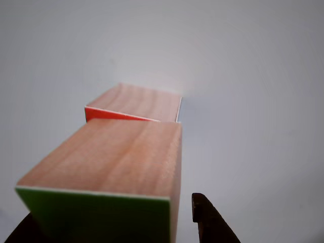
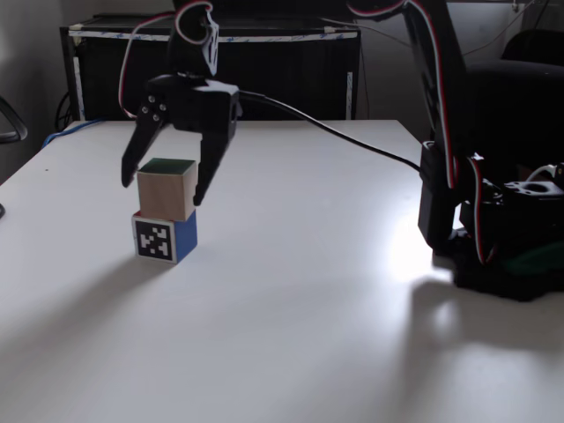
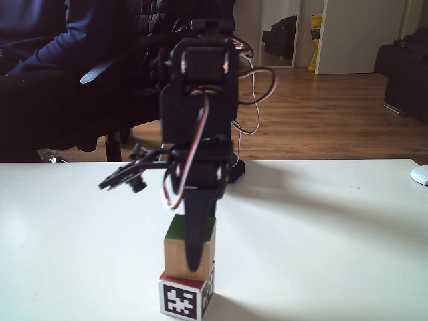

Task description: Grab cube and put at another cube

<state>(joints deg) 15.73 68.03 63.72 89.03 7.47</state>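
The cube point(image 2: 167, 166), green on top with pale wood sides, rests on another cube point(image 2: 181, 236), which shows a navy blue face and a black-and-white marker. In the other view the cube point(image 1: 111, 157) lies close with its green face low, and another cube point(image 1: 142, 101) beyond it shows wood grain and an orange-red edge. My gripper point(image 2: 162, 190) is open and straddles the upper cube, with a gap beside each finger. One dark finger point(image 3: 194, 247) hangs in front of the cube point(image 3: 175, 253) above another cube point(image 3: 180, 301). The right fingertip point(image 1: 201, 207) stands clear of the wood.
The white table point(image 2: 308, 291) stretches wide around the stack. The arm's base point(image 2: 493, 247) stands at the right, with a cable running across to the gripper. A black cabinet point(image 2: 291, 70) lines the far edge. A person in dark clothes point(image 3: 60, 73) sits behind the table.
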